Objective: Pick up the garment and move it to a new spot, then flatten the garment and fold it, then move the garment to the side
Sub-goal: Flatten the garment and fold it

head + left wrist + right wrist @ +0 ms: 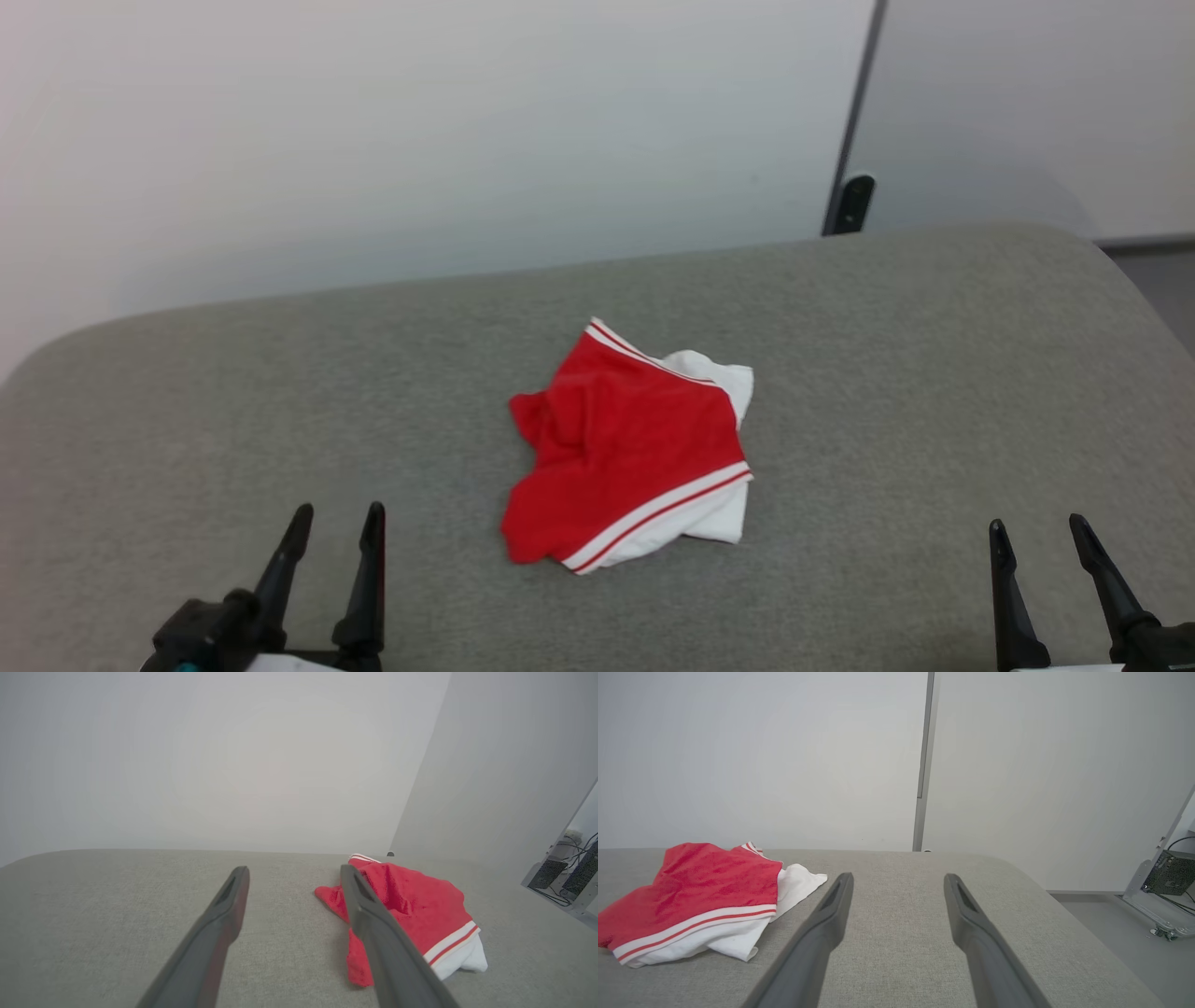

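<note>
Clearly the garment (635,448) is looking soft, light and limp. It is likely to sag and unfold when lifted, so pinching a bunched red fold or the striped hem edge seems the safest hold. It is lying crumpled at the middle of the grey surface (934,392) — red cloth on top, white fabric peeking out beneath, striped trim showing along two edges. Both the left jaws and the right jaws are standing spread, holding nothing, well apart from it.
</note>
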